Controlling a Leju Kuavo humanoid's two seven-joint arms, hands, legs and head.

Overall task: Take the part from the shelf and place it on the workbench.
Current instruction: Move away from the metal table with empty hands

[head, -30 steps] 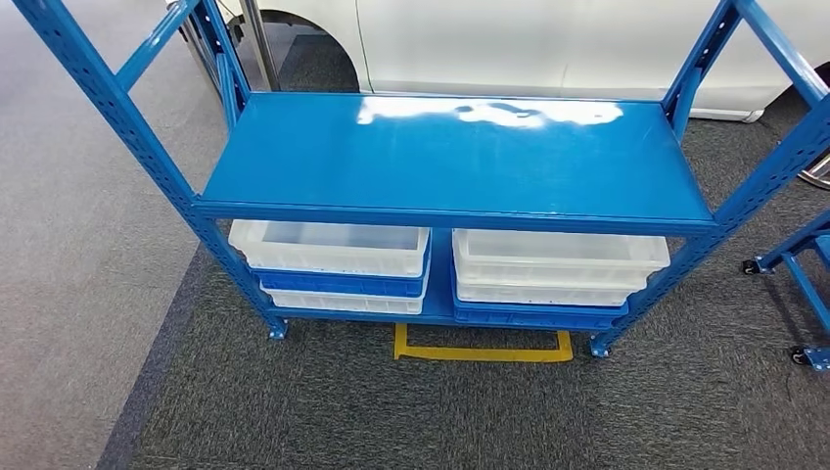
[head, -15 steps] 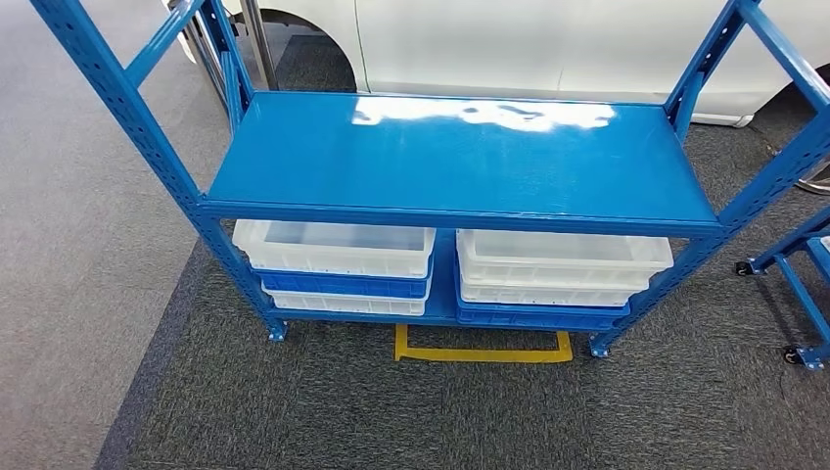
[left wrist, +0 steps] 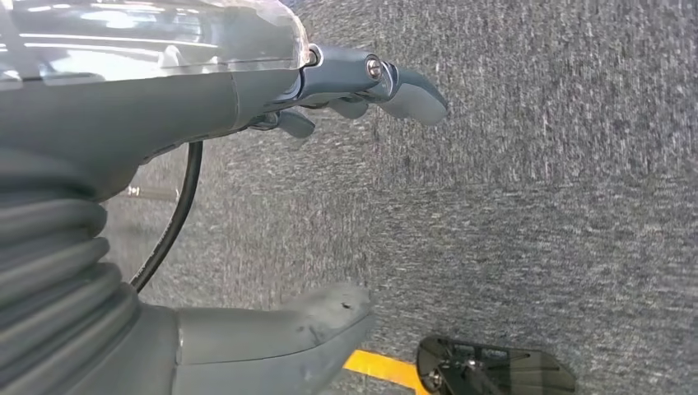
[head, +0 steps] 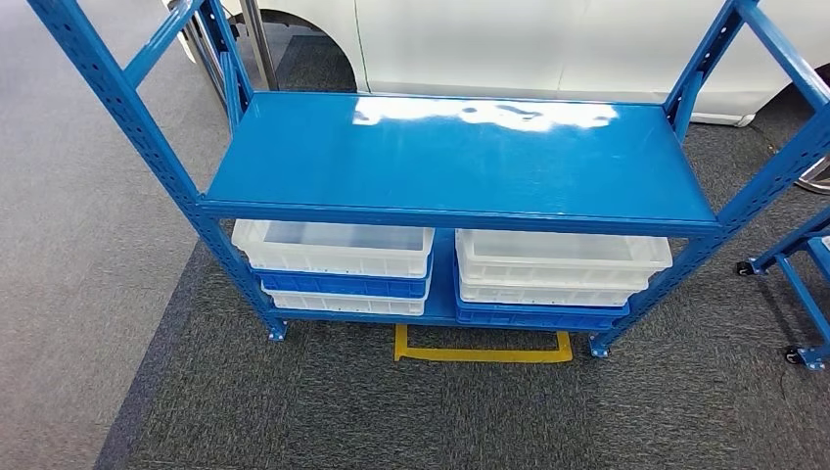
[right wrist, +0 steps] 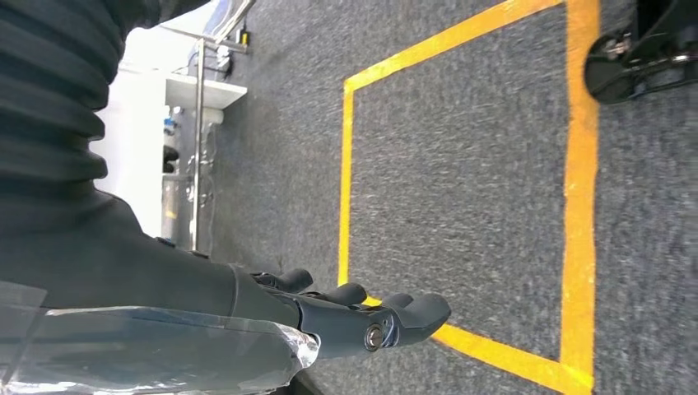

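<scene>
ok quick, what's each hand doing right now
left hand: open, holding nothing, over the carpet.
right hand: open, holding nothing, fingers extended.

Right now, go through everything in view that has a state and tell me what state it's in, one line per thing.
Shelf top board: bare, no part on it.
Left bin stack: top white bin empty.
Right bin stack: top white bin looks empty.
Left hand: holds nothing, fingers apart from thumb.
Right hand: holds nothing, fingers extended.

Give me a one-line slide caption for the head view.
Blue steel shelf with a bare top deck, white and blue bins stacked on its lower level, yellow floor tape in front.
</scene>
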